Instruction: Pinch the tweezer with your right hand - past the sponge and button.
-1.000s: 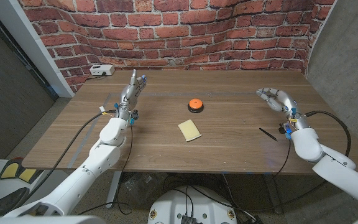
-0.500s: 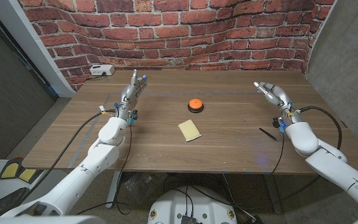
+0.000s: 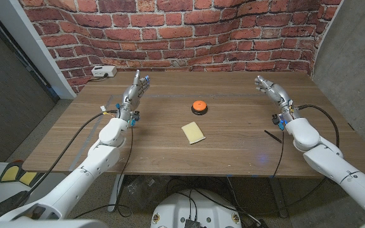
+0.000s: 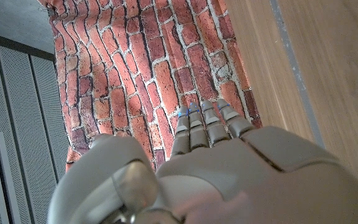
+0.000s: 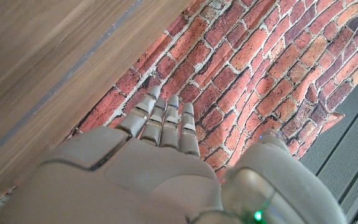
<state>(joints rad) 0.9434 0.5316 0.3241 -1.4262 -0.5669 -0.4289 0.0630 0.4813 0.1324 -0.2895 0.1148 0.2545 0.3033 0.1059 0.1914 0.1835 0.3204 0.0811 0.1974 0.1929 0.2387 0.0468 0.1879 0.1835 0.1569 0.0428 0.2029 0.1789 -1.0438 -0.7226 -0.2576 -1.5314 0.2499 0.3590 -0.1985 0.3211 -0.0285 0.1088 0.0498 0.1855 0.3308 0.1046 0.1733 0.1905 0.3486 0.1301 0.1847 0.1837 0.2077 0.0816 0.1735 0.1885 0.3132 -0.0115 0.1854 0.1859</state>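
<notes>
A: Red brick wall (image 3: 189, 31) behind, grey panels at the sides, and a long wooden tabletop (image 3: 170, 149) running across in front of the robot. What lies nearest?

B: Nearest the robot's edge, on its right side, is the tweezer (image 3: 272, 136), a thin dark sliver lying flat on the wood just beside the right forearm. A little farther in, near the middle, sits the yellow sponge (image 3: 193, 132), and beyond that the orange button (image 3: 198, 106). At the far left corner there is a small white box (image 3: 103, 71) with a cable.

A: And the hands?

B: The right robot hand (image 3: 272, 92) is raised over the tabletop's right side, fingers stretched out and slightly apart, with nothing in it. The right wrist view agrees: straight fingers (image 5: 163, 118) pointing at the brick, nothing between them. The left robot hand (image 3: 134, 93) stands up on the left side, fingers extended together toward the wall, also holding nothing.

A: So how far along is the job?

B: Barely started, by my reading. The tweezer is untouched on the wood. All of the reach, the lowering and the pinch itself are left.

A: Where is the tweezer relative to the working hand?

B: It lies nearer the robot than the right hand's fingertips, roughly beside the wrist. The hand points past it, toward the wall, so I judge it would have to draw back and tip down to get thumb and finger around that thin strip.
</notes>
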